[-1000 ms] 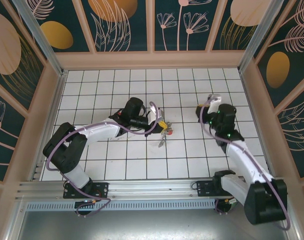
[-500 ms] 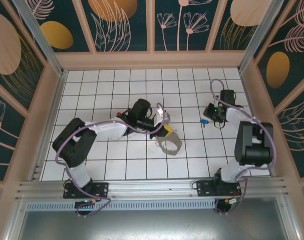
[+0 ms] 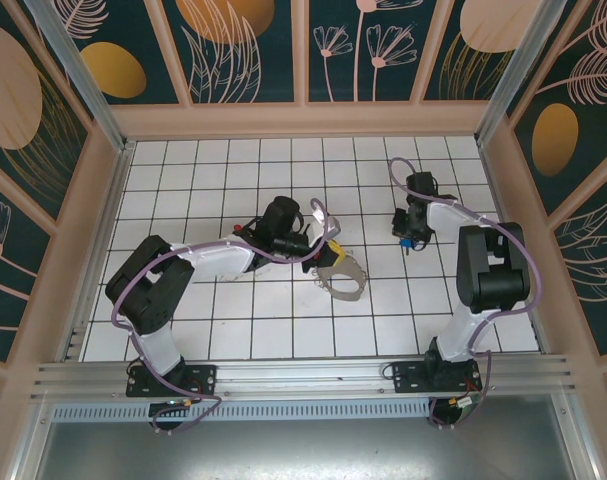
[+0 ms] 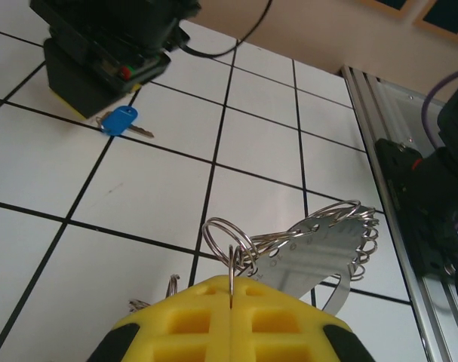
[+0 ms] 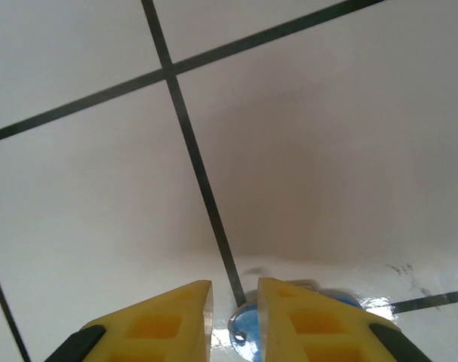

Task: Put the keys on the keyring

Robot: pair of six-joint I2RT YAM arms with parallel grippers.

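My left gripper [image 3: 328, 256] is shut, and its yellow pads [image 4: 232, 317] pinch one thin wire loop of the keyring [image 4: 319, 253]. The keyring [image 3: 345, 280] is a grey metal band fringed with small silvery rings and hangs in the air from that gripper. A small key with a blue plastic head [image 4: 123, 121] lies flat on the floor further off. My right gripper [image 5: 235, 309] is down over it, narrowly open, with the blue head [image 5: 247, 328] between and under its fingertips. In the top view that gripper [image 3: 410, 234] only partly covers the key. No red-headed key is in view.
The white tiled floor [image 3: 233, 320] is walled by dark patterned panels in beige frames on three sides. An aluminium rail [image 3: 283, 375] with both arm bases runs along the near edge. The right arm's base [image 4: 432, 204] stands close beside the keyring in the left wrist view.
The right gripper has come down onto the blue key, which lay uncovered half a second ago. The keyring has shifted slightly right and up in the left gripper's hold.
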